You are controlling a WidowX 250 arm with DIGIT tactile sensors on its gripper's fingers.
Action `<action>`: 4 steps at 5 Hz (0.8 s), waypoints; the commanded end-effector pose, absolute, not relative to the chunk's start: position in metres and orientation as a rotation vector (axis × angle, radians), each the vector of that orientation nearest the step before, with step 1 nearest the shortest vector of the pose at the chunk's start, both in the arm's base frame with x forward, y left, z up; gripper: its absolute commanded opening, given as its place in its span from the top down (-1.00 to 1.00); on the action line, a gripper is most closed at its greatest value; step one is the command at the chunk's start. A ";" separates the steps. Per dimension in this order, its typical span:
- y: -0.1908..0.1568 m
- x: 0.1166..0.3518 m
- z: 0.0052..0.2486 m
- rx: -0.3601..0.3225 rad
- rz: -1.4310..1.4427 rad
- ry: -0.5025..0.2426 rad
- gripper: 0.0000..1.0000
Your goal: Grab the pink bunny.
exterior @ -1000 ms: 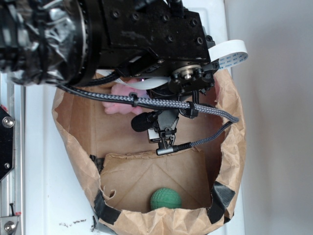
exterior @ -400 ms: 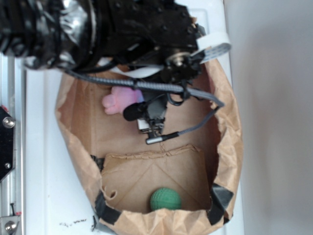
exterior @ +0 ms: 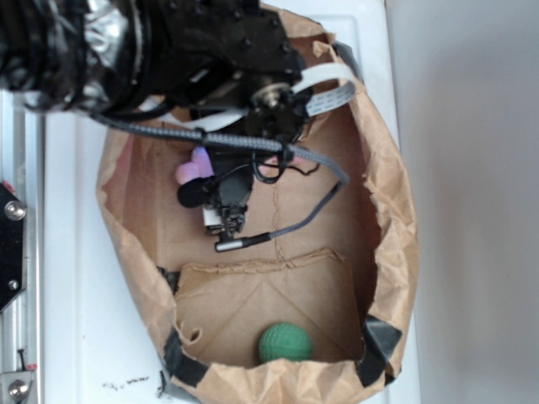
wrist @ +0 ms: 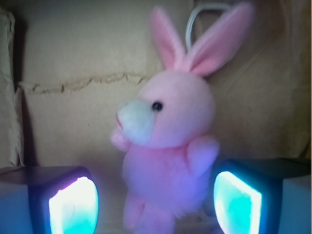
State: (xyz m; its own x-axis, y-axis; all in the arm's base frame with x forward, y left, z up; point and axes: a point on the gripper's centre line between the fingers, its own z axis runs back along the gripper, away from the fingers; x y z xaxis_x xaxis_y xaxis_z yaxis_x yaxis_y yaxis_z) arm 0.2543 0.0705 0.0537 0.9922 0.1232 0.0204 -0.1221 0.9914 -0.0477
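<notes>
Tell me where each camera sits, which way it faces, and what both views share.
Exterior: mounted above, looking down into the brown paper bag; the black arm fills the top left, its gripper lowered inside, and a green ball lies at the bag's near end.
Wrist: mounted on the gripper, looking along its open, glowing fingers at the pink bunny lying between them on the paper.
Shared: the bunny, mostly hidden under the arm in the exterior view, and the bag's paper.

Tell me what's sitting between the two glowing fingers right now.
In the wrist view, the pink bunny lies between the open fingers, its lower body nearer the right one. Otherwise only bare brown paper bag shows there.
</notes>
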 end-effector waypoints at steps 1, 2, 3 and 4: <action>0.077 0.265 0.077 -0.024 0.133 -0.126 -1.00; 0.073 0.272 0.069 -0.004 0.129 -0.144 -1.00; 0.065 0.272 0.060 0.032 0.124 -0.161 -1.00; 0.060 0.273 0.058 0.030 0.116 -0.163 -1.00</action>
State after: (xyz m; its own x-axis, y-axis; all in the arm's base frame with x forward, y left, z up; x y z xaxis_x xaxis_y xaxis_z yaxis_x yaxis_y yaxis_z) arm 0.2645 0.0624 0.0434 0.9841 0.1345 0.1158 -0.1367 0.9905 0.0110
